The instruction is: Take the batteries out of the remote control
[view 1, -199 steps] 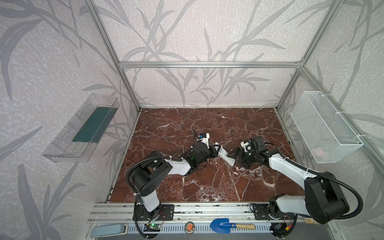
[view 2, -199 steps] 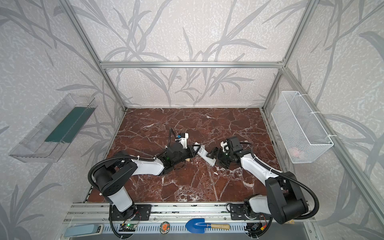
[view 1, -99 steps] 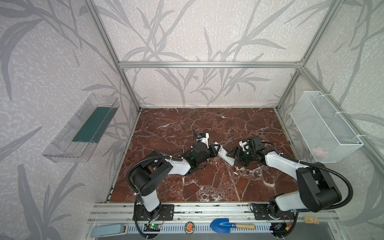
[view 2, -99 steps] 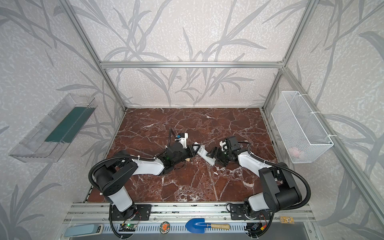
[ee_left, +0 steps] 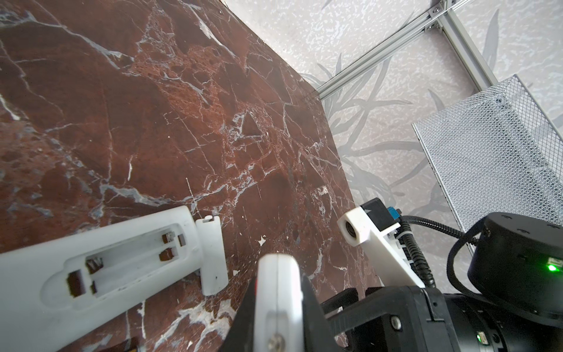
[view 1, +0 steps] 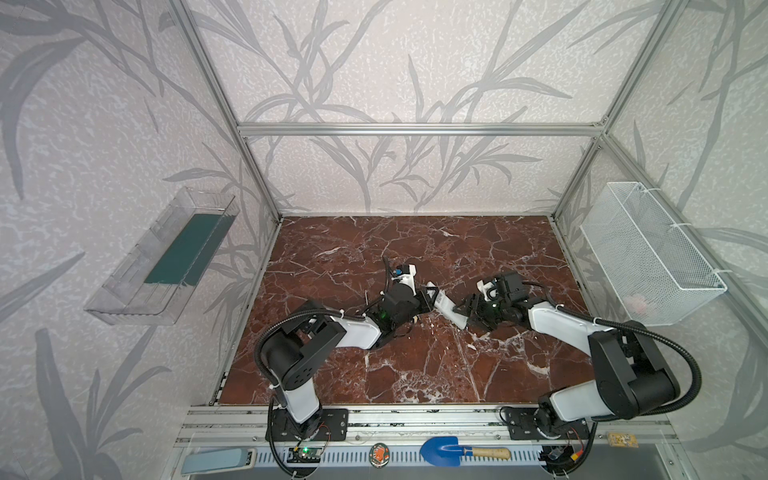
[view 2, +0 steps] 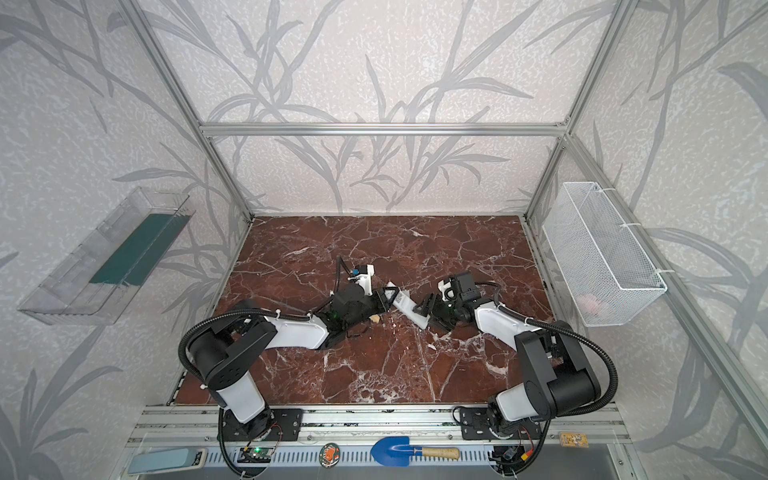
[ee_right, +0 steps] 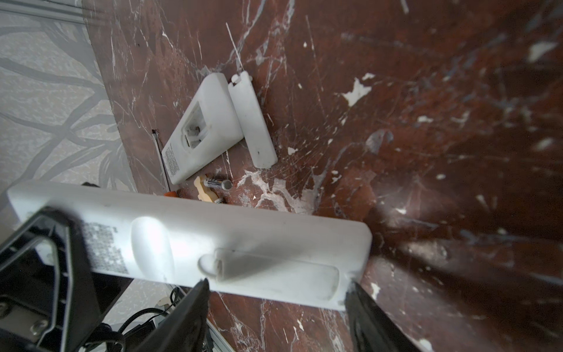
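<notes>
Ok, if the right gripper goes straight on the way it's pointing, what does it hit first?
The white remote that the left gripper holds up off the table. The right gripper, jaws open, points at its long edge near the free end and seems almost to touch it, though depth is hard to judge.

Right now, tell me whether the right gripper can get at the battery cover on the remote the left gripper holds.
Likely yes. The left gripper clamps the remote by its other end, and the battery cover faces the right gripper, whose open jaws flank it with nothing between.

Soft even light; right wrist foreground blurred
</notes>
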You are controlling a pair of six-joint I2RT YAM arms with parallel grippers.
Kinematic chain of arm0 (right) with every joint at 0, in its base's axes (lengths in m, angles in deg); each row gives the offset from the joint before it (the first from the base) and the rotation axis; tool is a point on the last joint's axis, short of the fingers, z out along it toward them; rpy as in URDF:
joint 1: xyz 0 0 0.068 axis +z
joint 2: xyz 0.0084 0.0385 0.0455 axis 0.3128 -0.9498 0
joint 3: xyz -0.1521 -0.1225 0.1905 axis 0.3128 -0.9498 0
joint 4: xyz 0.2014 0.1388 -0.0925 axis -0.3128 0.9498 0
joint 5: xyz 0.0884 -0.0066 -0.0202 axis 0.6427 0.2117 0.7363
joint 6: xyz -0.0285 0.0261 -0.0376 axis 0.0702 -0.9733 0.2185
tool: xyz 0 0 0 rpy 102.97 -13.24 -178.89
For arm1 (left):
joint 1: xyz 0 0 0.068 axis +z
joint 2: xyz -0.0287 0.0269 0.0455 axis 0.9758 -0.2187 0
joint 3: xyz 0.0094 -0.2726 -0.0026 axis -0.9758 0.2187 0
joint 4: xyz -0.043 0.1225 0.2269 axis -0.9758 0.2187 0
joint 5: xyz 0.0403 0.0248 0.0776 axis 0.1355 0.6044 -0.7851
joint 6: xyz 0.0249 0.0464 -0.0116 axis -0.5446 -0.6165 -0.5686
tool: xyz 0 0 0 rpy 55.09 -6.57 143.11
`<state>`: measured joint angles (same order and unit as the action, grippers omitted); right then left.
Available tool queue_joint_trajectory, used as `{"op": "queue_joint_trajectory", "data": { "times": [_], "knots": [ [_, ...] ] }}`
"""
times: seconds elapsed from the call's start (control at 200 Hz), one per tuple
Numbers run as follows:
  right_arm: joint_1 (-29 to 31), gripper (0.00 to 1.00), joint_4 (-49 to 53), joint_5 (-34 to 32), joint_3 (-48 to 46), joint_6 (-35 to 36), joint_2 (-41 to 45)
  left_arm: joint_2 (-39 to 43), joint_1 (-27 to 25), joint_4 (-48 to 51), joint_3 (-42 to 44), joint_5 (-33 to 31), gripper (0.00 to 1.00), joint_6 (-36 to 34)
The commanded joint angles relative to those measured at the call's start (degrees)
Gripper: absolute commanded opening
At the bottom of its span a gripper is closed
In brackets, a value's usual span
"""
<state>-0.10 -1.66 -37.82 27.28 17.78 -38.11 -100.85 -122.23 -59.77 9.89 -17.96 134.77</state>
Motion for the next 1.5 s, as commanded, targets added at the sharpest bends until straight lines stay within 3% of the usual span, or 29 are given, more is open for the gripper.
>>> {"op": "queue_joint_trajectory", "data": {
  "times": [0.0,0.285,0.725,1.28,1.495],
  "knots": [
    [1.8,0.70,2.4,-1.0,0.7,3.8,-2.6,-1.3,-1.0,-1.1,-1.6,2.6,0.00,1.5],
    [2.1,0.77,5.0,-2.8,2.1,4.4,-3.4,-0.6,-0.9,0.8,-2.4,3.4,0.00,0.5],
    [2.3,0.72,7.4,-4.3,4.5,4.1,-6.6,-0.8,-1.0,1.1,-3.4,5.2,0.00,0.3],
    [2.5,0.77,7.3,-4.2,7.0,4.2,-7.6,-1.2,-1.0,1.4,-3.6,6.6,0.00,0.4],
    [2.9,0.77,13.5,-8.1,8.7,6.9,-9.3,-1.1,-1.1,1.3,-3.6,6.3,0.00,0.3]
  ]
}}
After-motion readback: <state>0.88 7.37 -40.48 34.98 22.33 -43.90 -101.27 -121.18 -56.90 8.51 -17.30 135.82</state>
